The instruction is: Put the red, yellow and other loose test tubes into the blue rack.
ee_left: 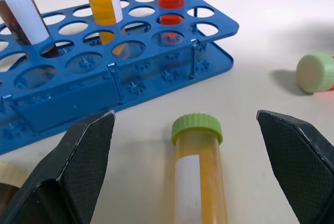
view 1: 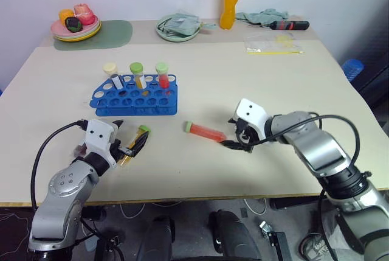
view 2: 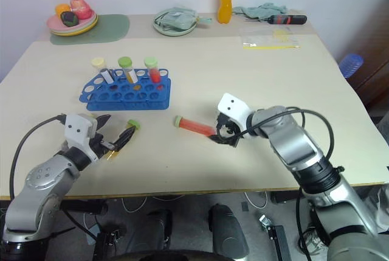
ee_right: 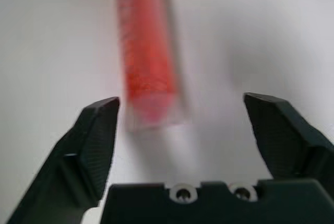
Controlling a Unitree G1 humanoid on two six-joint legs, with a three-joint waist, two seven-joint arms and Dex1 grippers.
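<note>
The blue rack (view 1: 135, 97) stands left of centre on the table. Three tubes stand in its second row from the back: a cream-capped dark one (view 1: 110, 71), a green-capped yellow one (view 1: 137, 72) and a green-capped red one (view 1: 162, 75). A loose yellow test tube (ee_left: 199, 182) with a green cap lies on the table between the fingers of my left gripper (view 1: 132, 147), which is open and not touching it. A loose red test tube (view 1: 206, 131) lies at mid-table, green cap pointing left. My right gripper (view 1: 234, 143) sits open at its bottom end, and the tube (ee_right: 147, 67) lies just ahead of the fingers.
Along the far edge are a pink plate of fruit (view 1: 76, 27) on a green mat (view 1: 117, 33), a green plate with a cloth (view 1: 178, 27), a tall orange drink bottle (view 1: 230, 2), a screwdriver (view 1: 289, 25) and a clear bag (view 1: 275, 45).
</note>
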